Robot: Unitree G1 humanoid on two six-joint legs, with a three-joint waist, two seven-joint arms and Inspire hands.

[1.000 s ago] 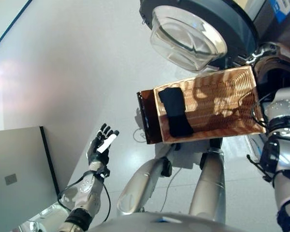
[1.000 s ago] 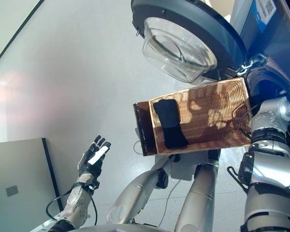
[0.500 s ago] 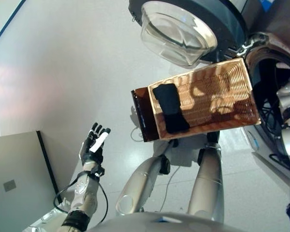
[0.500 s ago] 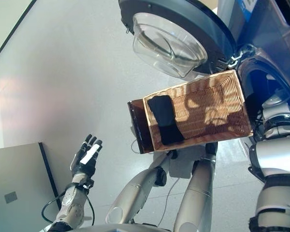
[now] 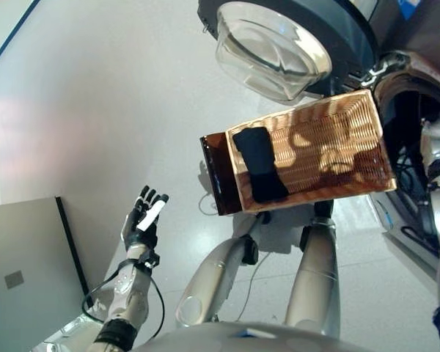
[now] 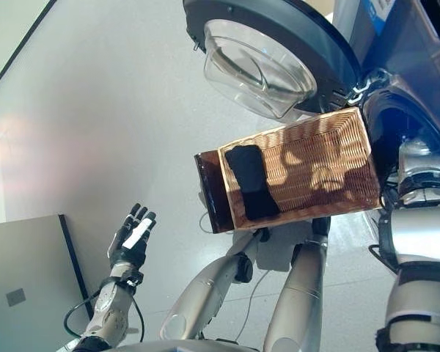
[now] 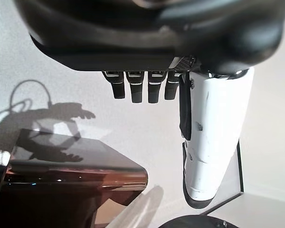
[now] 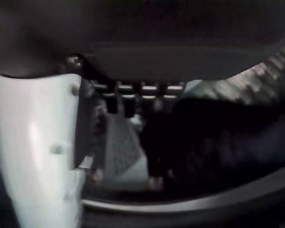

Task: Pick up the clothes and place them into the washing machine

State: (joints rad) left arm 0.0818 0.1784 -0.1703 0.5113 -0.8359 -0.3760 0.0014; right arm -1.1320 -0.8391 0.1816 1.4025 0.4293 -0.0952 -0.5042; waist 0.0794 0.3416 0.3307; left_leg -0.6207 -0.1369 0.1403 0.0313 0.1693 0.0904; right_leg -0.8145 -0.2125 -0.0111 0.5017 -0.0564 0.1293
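Right hand [image 8: 42, 142] deep in the washer [image 6: 418, 88] drum, grip impossible to read, left hand [image 5: 145, 220] spread idle over the floor; mid-loading by the look, with withdrawing and reaching for the dark cloth [image 5: 259, 165] in the basket [image 5: 345, 147] next.

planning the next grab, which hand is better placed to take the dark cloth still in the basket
Left, probably. The left hand hangs open and empty over the floor, on the side where the dark cloth lies in the wicker basket. The right hand is up inside the washing machine.
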